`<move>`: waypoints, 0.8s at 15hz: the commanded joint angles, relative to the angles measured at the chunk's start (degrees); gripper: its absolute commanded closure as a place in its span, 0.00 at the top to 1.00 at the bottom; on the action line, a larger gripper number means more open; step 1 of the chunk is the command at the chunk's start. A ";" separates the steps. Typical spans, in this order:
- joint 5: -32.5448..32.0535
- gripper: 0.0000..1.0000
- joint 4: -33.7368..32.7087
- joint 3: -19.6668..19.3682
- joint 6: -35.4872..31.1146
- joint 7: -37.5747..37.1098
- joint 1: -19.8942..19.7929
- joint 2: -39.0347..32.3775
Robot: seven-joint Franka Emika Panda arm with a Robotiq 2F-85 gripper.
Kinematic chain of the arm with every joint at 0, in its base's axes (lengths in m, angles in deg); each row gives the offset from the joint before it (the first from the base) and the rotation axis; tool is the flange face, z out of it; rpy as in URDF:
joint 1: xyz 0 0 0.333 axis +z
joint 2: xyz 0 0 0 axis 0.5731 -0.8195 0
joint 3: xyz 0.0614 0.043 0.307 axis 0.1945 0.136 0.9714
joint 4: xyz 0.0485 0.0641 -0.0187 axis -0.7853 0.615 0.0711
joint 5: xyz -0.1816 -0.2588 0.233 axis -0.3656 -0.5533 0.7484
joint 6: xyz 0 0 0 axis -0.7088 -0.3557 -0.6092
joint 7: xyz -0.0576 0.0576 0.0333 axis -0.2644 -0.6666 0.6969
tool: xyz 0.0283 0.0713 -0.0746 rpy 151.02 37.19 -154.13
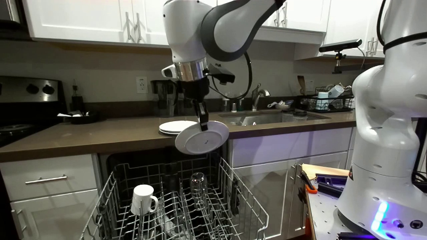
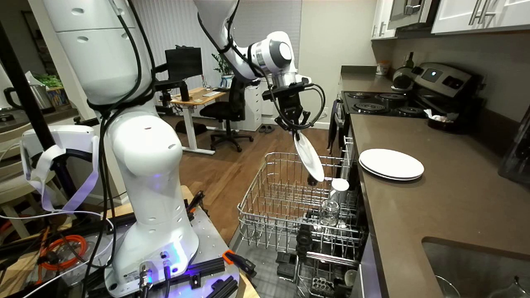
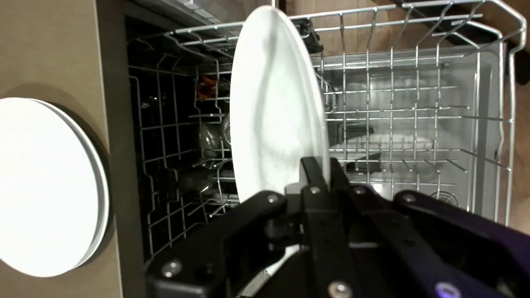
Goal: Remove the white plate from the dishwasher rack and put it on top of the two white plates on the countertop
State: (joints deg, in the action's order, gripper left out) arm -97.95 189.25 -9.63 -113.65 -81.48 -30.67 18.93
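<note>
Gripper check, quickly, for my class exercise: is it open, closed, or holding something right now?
Gripper: closed on the edge of the white plate, holding it steeply tilted in the air.

Two plates (image 2: 391,164) lie near the countertop's (image 2: 455,198) front edge. Before it, a third plate (image 1: 199,140) hangs above the dishwasher rack (image 3: 512,121). Inside, mug (image 1: 141,200) and glass (image 1: 198,185) stand apparently toward the back edge.

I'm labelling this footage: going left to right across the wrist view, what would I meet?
Stacked plates → countertop's front edge → held plate → rack's right-hand end.
</note>
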 commanded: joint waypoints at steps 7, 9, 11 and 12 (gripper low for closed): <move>-9.43 0.02 -6.23 0.13 8.23 -4.78 0.53 1.55; -11.20 0.02 -7.36 0.00 9.13 -5.29 0.47 1.21; -12.66 0.02 -8.13 -0.22 9.51 -5.49 0.44 0.96; -13.29 0.02 -8.58 -0.37 9.74 -5.44 0.38 0.81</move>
State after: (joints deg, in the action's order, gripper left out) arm -108.00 182.96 -9.93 -106.51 -85.43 -30.34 19.97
